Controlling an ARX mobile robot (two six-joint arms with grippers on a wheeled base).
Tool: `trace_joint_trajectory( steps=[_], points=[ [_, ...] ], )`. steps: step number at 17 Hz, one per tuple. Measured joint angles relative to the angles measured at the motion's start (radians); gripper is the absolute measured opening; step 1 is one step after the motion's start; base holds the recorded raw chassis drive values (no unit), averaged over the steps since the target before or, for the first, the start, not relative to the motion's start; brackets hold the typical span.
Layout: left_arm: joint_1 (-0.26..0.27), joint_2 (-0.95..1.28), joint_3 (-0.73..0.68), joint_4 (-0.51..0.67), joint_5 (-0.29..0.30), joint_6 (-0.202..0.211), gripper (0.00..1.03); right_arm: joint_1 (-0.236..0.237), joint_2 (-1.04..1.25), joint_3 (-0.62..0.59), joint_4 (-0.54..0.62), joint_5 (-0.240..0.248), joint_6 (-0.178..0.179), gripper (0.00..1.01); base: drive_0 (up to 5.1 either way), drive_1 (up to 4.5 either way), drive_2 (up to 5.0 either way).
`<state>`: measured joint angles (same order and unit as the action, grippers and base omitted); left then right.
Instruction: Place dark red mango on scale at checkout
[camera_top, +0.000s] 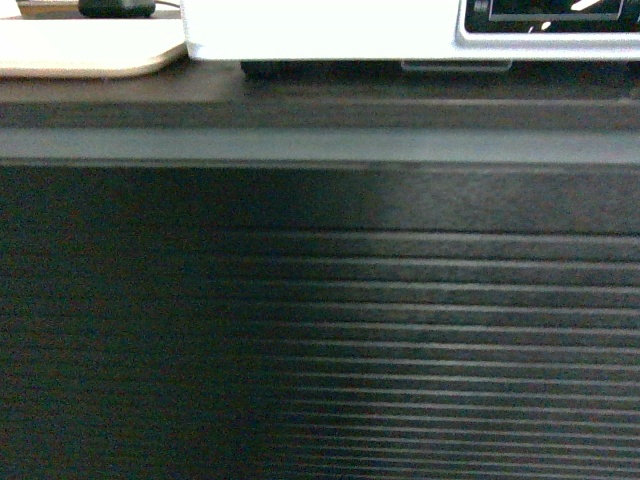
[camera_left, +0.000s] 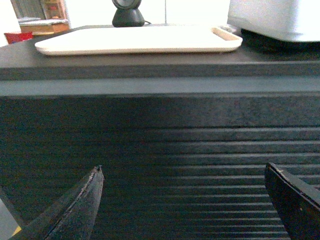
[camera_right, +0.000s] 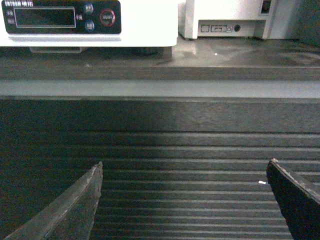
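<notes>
Checkout: dark wood-grain tabletop (camera_top: 320, 112) fronted by horizontal slats, filling all three views close up.
Scale: large white flat-platform scale (camera_top: 330, 30) with black display strip (camera_right: 60, 17), resting on the tabletop just right of the beige tray (camera_left: 135, 40).
Mango: not visible in any view.
Left hand (camera_left: 185, 200): fingers spread wide, nothing between, facing the slats.
Right hand (camera_right: 185, 200): fingers likewise wide apart and empty, below the scale's display.
Behind the tray: black stand (camera_left: 128, 15).
Right of scale: white boxy device (camera_right: 235, 17).
</notes>
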<state>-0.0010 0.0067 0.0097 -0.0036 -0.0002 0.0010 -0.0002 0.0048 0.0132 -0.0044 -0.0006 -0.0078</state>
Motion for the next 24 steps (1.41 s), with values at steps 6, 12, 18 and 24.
trace_joint_trajectory(
  steps=[6,12,18,24],
  points=[
    [0.000,0.000,0.000,0.000,0.000,0.000,0.98,0.000,0.000,0.000,0.000,0.000,0.000,0.98,0.0,0.00,0.0],
    [0.000,0.000,0.000,-0.003,0.000,0.000,0.98,0.000,0.000,0.000,-0.001,0.001,0.000,0.98,0.0,0.00,0.0],
    [0.000,0.000,0.000,-0.003,0.000,0.000,0.98,0.000,0.000,0.000,-0.001,0.000,0.000,0.98,0.0,0.00,0.0],
    [0.000,0.000,0.000,-0.002,0.000,0.000,0.98,0.000,0.000,0.000,0.000,0.000,0.000,0.98,0.0,0.00,0.0]
  ],
)
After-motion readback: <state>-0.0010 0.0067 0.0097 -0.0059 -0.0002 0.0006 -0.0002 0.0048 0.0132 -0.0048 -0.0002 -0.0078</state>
